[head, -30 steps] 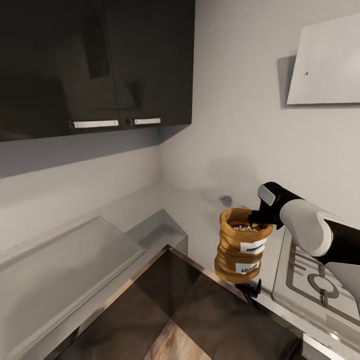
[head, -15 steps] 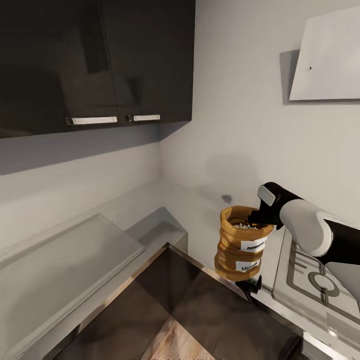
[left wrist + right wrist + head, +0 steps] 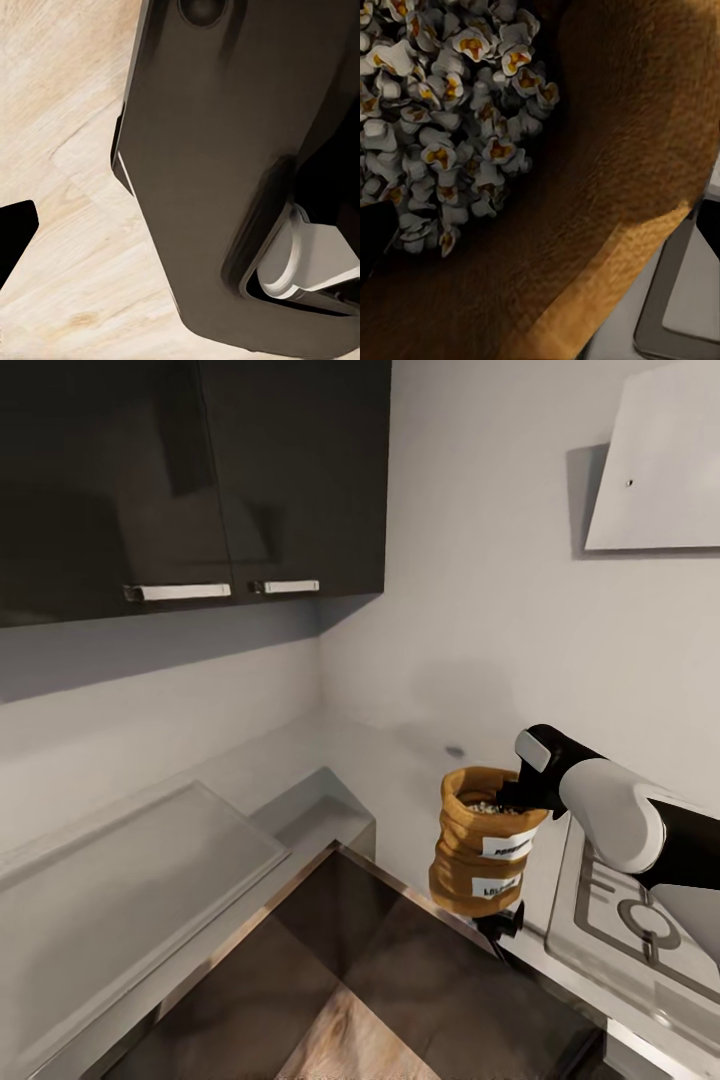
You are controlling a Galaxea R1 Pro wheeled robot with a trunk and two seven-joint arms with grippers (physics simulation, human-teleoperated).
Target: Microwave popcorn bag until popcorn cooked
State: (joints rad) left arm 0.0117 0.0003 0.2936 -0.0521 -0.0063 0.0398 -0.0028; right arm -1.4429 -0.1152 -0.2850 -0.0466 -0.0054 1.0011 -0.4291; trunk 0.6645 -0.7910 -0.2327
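One popcorn bag [image 3: 487, 843] is showing, carrying two white labels (one above the other). One heap of popcorn [image 3: 442, 112] is sitting inside it, kernels too many to count. Two dark wall cupboard doors [image 3: 190, 480] are hanging above, each bearing one pale handle [image 3: 287, 587]. One gas hob [image 3: 640, 930] is lying beside the bag. One white hood [image 3: 660, 470] is hanging above it.

The squat tan-brown paper popcorn bag [image 3: 487, 853] carries two small white labels with dark print on its side toward five o'clock, one above the other. The lettering on both is too blurred to read. No other text, brand, number or sign is legible.
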